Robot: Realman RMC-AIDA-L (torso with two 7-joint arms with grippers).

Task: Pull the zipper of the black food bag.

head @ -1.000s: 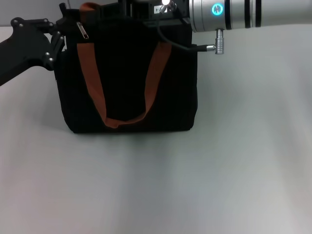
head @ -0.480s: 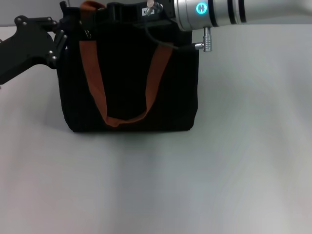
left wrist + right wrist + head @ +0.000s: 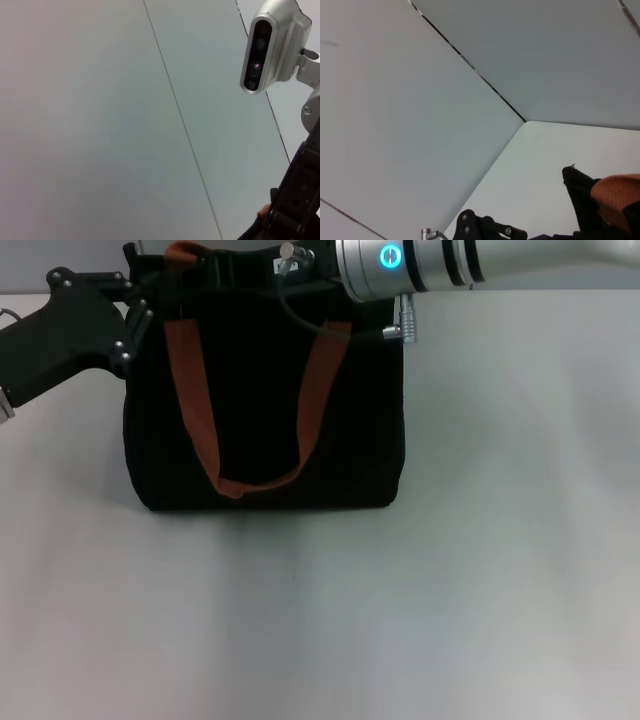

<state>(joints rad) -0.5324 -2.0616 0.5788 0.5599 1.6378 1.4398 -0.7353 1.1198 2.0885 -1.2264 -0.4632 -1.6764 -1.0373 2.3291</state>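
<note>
The black food bag [image 3: 265, 410] stands upright on the white table, one looped orange-brown strap [image 3: 195, 410] hanging down its front. My left gripper [image 3: 135, 295] is at the bag's top left corner, black against the black fabric. My right gripper [image 3: 245, 262] is over the bag's top edge, left of the middle, with the silver wrist [image 3: 400, 262] behind it. The zipper's pull tab is hidden. The right wrist view shows a corner of the bag [image 3: 580, 195], an orange strap [image 3: 620, 200] and my left gripper [image 3: 490, 231].
The white table [image 3: 400, 620] spreads out in front of the bag and to its right. A cable and a metal plug [image 3: 405, 325] hang from my right wrist beside the bag's top right corner. The left wrist view shows the wall and my right arm's camera housing [image 3: 267, 47].
My right arm has moved left along the bag's top edge. The silver pull tab that showed beside the strap's left side no longer shows. My left gripper has shifted slightly right.
</note>
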